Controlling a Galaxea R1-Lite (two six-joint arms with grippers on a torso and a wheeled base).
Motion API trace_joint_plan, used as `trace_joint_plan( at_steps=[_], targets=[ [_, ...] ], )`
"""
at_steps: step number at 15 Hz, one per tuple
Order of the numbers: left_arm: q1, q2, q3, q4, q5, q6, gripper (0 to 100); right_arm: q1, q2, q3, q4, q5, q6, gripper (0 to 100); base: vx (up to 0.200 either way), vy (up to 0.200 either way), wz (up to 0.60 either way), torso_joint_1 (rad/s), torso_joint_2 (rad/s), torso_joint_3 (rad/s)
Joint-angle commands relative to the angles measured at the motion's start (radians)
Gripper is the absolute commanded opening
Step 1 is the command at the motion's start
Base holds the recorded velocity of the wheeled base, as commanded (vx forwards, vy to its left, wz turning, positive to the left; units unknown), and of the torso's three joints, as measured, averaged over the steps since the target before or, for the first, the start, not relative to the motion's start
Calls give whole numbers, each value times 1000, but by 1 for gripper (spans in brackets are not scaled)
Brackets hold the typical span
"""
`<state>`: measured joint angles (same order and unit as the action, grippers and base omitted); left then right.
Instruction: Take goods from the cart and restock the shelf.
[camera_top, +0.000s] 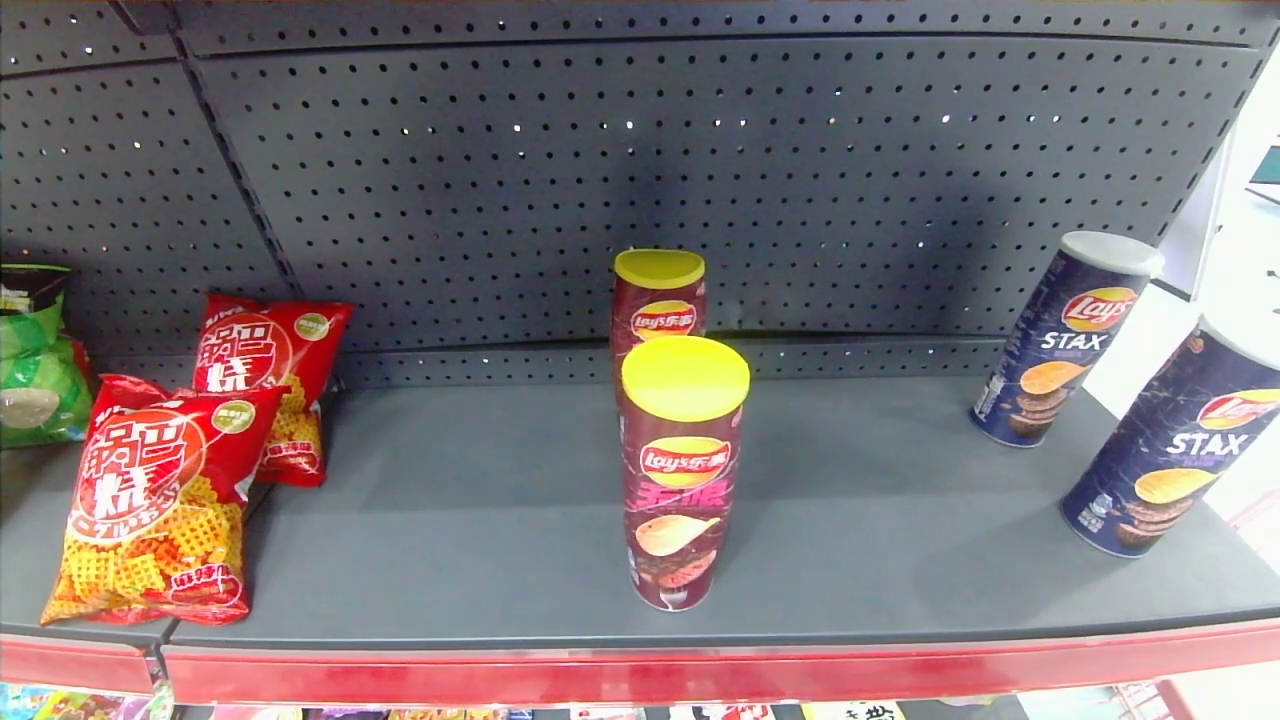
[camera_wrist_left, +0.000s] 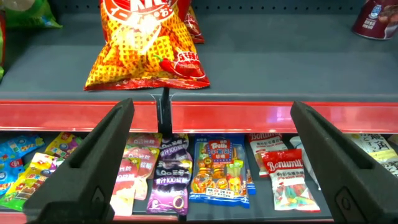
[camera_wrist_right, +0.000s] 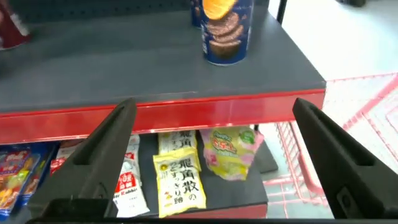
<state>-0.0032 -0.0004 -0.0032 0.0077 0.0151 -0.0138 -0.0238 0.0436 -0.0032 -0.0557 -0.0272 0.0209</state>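
Head view: the shelf (camera_top: 480, 520) holds two red cans with yellow lids, standing upright near the middle, the front can (camera_top: 683, 470) just ahead of the rear can (camera_top: 660, 300). Two blue cans (camera_top: 1065, 340) stand well apart from them on the right end. Two red bags (camera_top: 150, 520) lean at the left, with a green bag (camera_top: 35, 370) beyond them at the edge.

On my left wrist camera, the left gripper (camera_wrist_left: 211, 106) sits low in front of the shelf's red front edge, pointing level at it. Its fingers (camera_wrist_left: 106, 149) are spread wide with nothing between them. The nearer red bag lies just above that edge, and candy packets (camera_wrist_left: 217, 168) fill the tier underneath.

The right gripper (camera_wrist_right: 214, 102) is posed the same way at the shelf's right end, level with the red edge, released and wide. A blue can stands near the shelf's corner above it. The cart (camera_wrist_right: 367, 106) shows as red wire off to the side, beyond the shelf's end. I can't make out any goods in it.
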Motion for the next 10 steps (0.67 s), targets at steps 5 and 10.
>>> trace_joint_plan(
  at_steps=[5, 10],
  targets=[
    [0, 0, 0, 0, -1, 0, 100, 18, -44, 3, 57, 21, 10, 100, 0, 0, 0, 0, 0, 0],
    [0, 0, 0, 0, 0, -2, 100, 19, -44, 3, 50, 47, -9, 100, 0, 0, 0, 0, 0, 0]
  ],
)
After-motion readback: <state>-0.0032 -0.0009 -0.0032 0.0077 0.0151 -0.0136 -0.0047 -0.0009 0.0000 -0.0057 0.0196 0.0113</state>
